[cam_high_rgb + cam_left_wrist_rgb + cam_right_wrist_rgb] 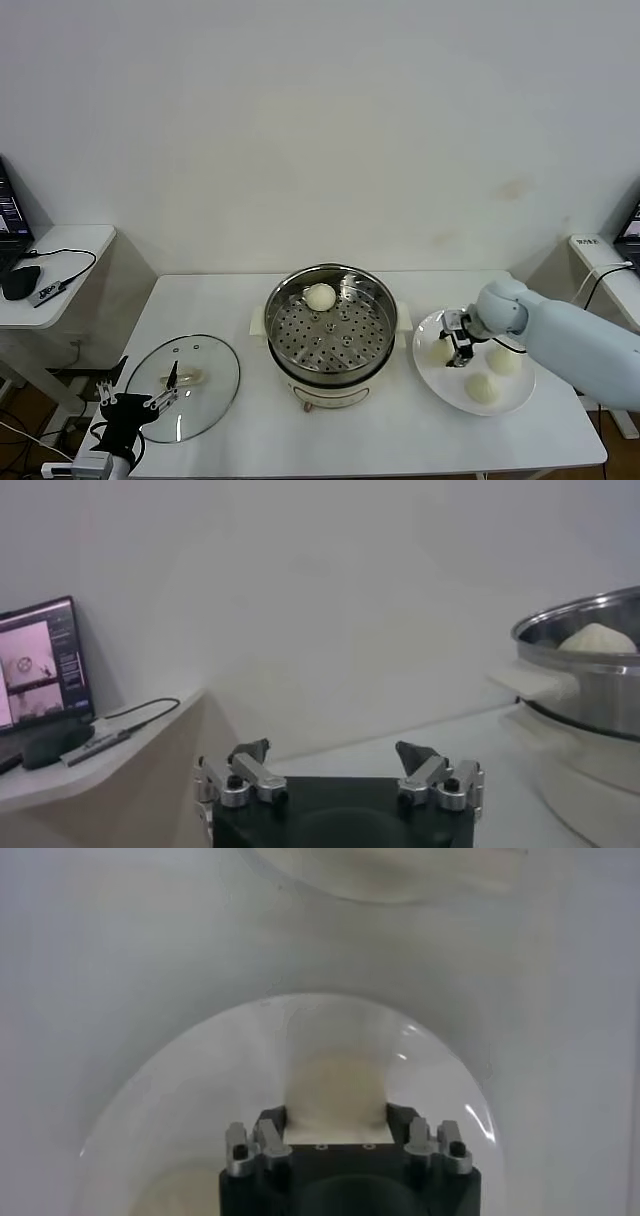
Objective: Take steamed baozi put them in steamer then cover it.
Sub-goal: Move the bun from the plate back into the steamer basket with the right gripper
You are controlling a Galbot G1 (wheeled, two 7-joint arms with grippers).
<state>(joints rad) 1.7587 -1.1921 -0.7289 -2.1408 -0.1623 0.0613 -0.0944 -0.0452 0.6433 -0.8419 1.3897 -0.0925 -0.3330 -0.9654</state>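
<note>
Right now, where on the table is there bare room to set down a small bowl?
Bare table lies behind the glass lid, left of the steamer. Another patch lies in front, between steamer and plate. The plate is crowded: baozi and the right gripper.

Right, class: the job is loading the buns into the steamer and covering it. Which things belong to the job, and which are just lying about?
Belongs to the job:
- steamer
- bun in the steamer
- three buns on the plate
- plate
- glass lid
- right gripper, on a plate bun

Lying about:
- laptop
- mouse
- cable
</note>
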